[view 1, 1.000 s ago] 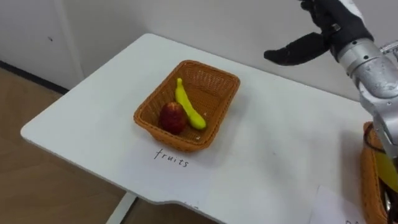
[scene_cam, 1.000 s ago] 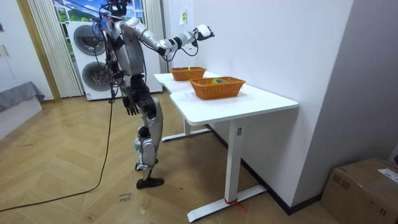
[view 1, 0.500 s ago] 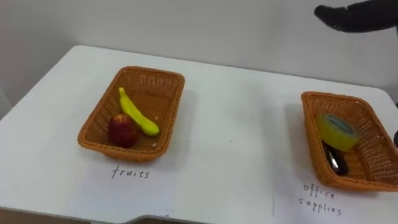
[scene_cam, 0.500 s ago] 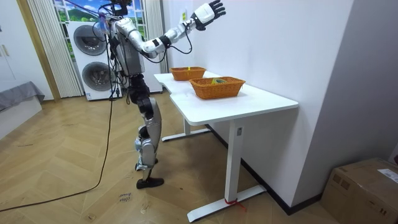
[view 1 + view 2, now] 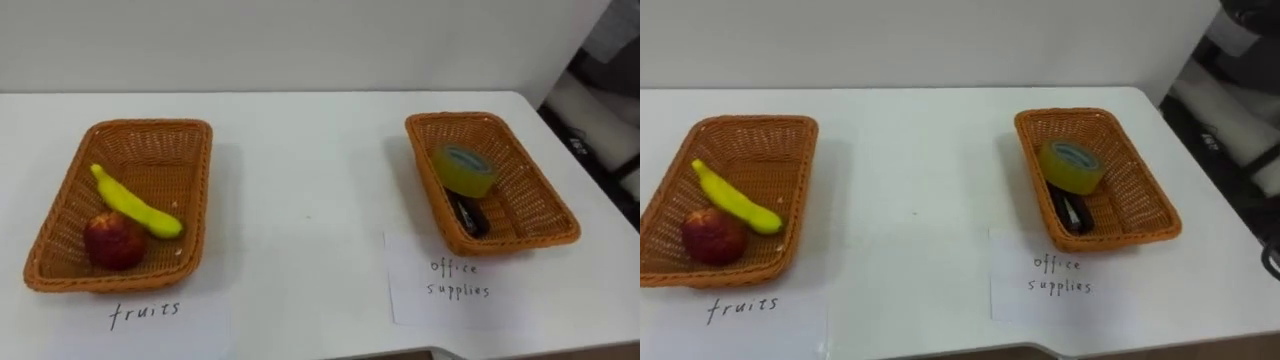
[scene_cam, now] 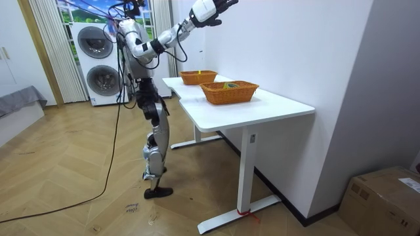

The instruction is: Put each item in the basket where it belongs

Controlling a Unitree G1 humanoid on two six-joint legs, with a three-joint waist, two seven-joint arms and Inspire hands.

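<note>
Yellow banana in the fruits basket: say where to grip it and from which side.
Grip the yellow banana at its middle, from above, pinching across its narrow width. It lies flat and diagonal; the woven basket's walls and the red apple block the sides.

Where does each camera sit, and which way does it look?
Left eye view: on the robot's head, looking down at the table. The fruit basket is on the left and the supplies basket on the right.
Right eye view: beside it on the head, with the same downward look and the baskets nearer the view's left.
Room view: stands on the floor, off to one side, facing the whole robot beside the table, with its right hand raised high.
Shared: all three views show both baskets on the table.
</note>
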